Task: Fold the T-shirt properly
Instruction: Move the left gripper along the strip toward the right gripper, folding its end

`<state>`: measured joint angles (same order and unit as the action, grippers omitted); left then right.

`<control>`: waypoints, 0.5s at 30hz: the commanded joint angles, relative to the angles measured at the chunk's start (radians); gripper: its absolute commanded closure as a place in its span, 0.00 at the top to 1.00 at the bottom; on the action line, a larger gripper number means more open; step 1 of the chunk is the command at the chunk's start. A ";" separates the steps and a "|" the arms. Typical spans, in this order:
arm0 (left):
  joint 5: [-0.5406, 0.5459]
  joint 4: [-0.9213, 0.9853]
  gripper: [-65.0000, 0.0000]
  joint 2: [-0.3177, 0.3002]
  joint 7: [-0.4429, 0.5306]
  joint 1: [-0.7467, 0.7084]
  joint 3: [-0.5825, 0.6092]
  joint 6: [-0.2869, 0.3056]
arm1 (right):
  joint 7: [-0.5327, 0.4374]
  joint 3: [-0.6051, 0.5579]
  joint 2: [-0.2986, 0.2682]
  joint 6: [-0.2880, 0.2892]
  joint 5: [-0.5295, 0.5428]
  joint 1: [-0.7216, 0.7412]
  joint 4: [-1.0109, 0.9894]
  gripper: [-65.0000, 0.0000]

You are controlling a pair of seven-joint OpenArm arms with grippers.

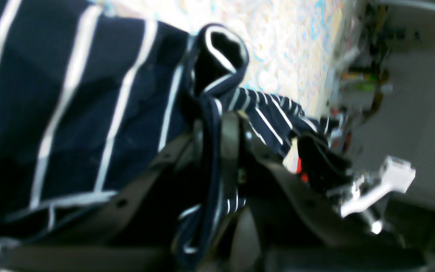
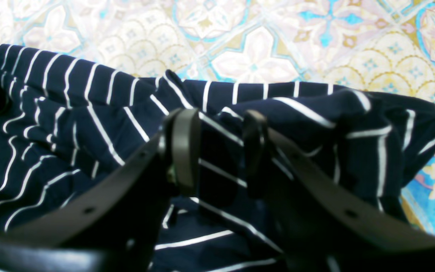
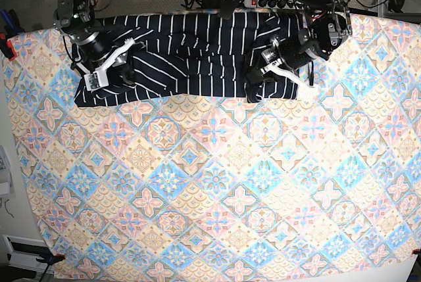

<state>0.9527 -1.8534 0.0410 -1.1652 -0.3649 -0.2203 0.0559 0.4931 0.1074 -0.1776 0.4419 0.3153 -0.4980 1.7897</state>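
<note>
Along the far edge of the table, the dark navy short-sleeved fabric T-shirt with thin white stripes [image 3: 197, 55] is lying as a wide band on the pastel orange-and-blue diamond-patterned tablecloth [image 3: 217, 183], its near hem running roughly straight from left to right.

At the right end of the shirt in the base view, the left gripper [image 1: 217, 132] is pinching a bunched ridge of striped cloth between its dark fingers [image 1: 229, 147]; a loop of the hem is curling up just past the fingertips. The wrist view is blurred, so I cannot tell how firmly the jaws are biting.

At the left end, the right gripper [image 2: 217, 151] is hovering above the shirt with its jaws parted and a fold of cloth lying between them; the fingers [image 2: 181, 147] are not pressing together on it, so nothing there looks gripped.

To do this step well, I judge that both ends are wanting an even hold on matching points of the cloth, gripped through all layers rather than a single ply. The bunched cloth under the left gripper is likely to carry wrinkles into the fold, so it should be smoothed first. A slack or uneven hold is risking a skewed crease.
</note>
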 commanded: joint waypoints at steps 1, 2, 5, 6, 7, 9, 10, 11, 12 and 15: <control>0.039 -0.018 0.20 -0.006 0.004 -0.001 0.015 0.006 | -0.026 0.004 -0.007 0.005 0.012 0.003 0.022 0.29; 0.053 -0.018 0.23 -0.016 0.004 -0.001 0.023 0.006 | -0.026 0.004 -0.007 0.005 0.012 0.003 0.022 0.29; 0.098 -0.018 0.25 -0.048 0.004 0.000 0.049 0.006 | -0.026 0.004 -0.007 0.005 0.012 0.002 0.023 0.29; 0.119 -0.018 0.25 -0.066 0.004 0.000 0.061 0.006 | -0.026 0.004 -0.007 0.005 0.012 0.002 0.023 0.29; 0.144 -0.018 0.25 -0.085 0.004 0.002 0.071 0.006 | -0.026 0.004 -0.007 0.005 0.012 0.002 0.023 0.29; 0.183 -0.018 0.25 -0.109 0.004 0.002 0.069 0.006 | -0.026 0.004 -0.007 0.005 0.012 0.002 0.023 0.29; 0.200 -0.018 0.25 -0.120 0.006 0.002 0.068 0.006 | -0.026 0.004 -0.007 0.005 0.012 0.002 0.023 0.29; 0.217 -0.018 0.25 -0.135 0.006 0.002 0.065 0.006 | -0.026 0.004 -0.007 0.005 0.012 0.002 0.023 0.29; 0.239 -0.019 0.25 -0.160 0.006 0.002 0.049 0.006 | -0.026 0.004 -0.007 0.005 0.012 0.002 0.023 0.29; 0.276 -0.019 0.25 -0.218 0.006 -0.006 -0.011 0.006 | -0.026 0.004 -0.007 0.005 0.012 0.000 0.023 0.29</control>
<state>1.2121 -1.8553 -0.1631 -1.1645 -0.3729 -0.2211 0.0563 0.4931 0.1078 -0.1806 0.4412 0.3153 -0.4984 1.7901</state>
